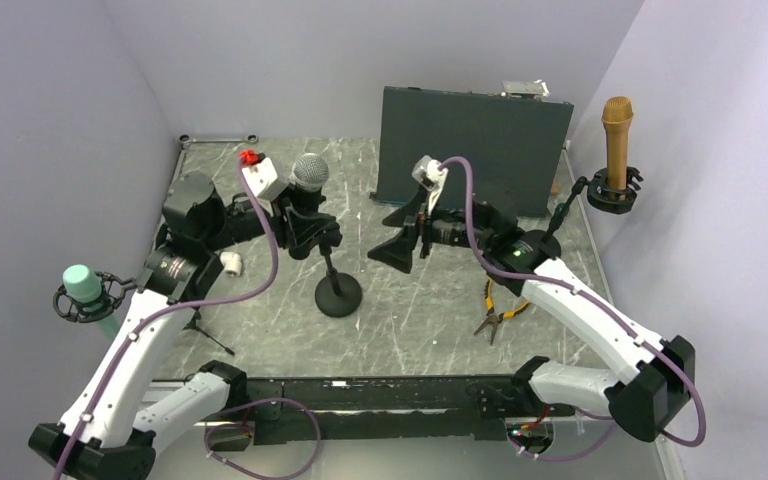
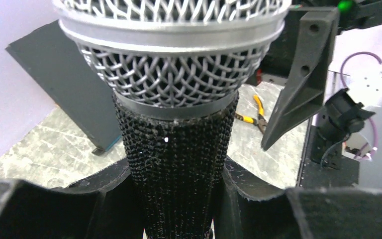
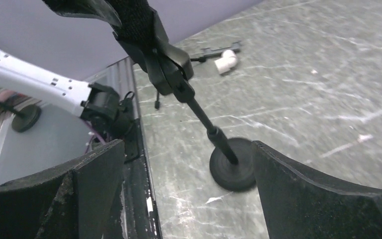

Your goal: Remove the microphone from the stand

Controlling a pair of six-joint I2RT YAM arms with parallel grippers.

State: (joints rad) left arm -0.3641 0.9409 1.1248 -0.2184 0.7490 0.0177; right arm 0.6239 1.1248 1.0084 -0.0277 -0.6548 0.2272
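Observation:
The microphone (image 1: 310, 172) has a silver mesh head and a black textured body (image 2: 176, 164). It sits in the clip of a black desk stand (image 1: 338, 293) with a round base (image 3: 233, 168) near the table's middle. My left gripper (image 1: 305, 225) is shut on the microphone body just below the head, its fingers (image 2: 258, 199) pressed against both sides. My right gripper (image 1: 400, 235) is open and empty, hovering to the right of the stand at about clip height; its fingers (image 3: 323, 194) frame the stand base in the right wrist view.
Yellow-handled pliers (image 1: 500, 308) lie right of the stand. A dark panel (image 1: 472, 150) stands at the back. A gold microphone (image 1: 616, 140) is held in a desk stand on the right, a green one (image 1: 85, 288) on the left. A small white fitting (image 1: 231, 262) lies at the left.

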